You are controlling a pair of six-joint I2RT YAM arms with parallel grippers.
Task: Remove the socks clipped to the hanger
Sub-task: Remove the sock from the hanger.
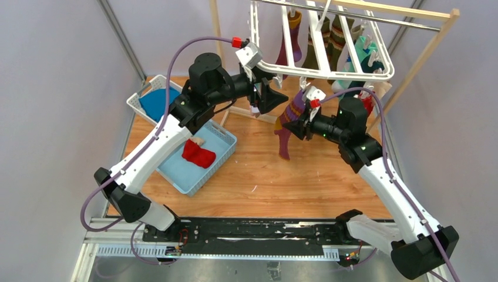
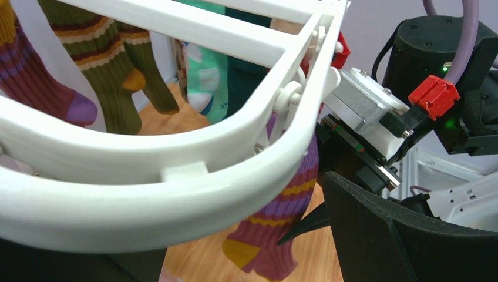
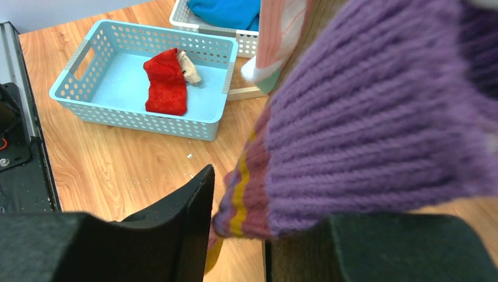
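Left wrist: hanger (image 2: 117, 205) hides purple sock's (image 2: 276, 235) top.

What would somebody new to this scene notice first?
Probably the white hanger at the top, hung from a wooden rack, with colourful socks dangling under it. Next, the purple striped sock at its near edge, with the right fingers on either side of it and the left fingers spread around the hanger's rim. A red sock lies in the light-blue basket on the left.
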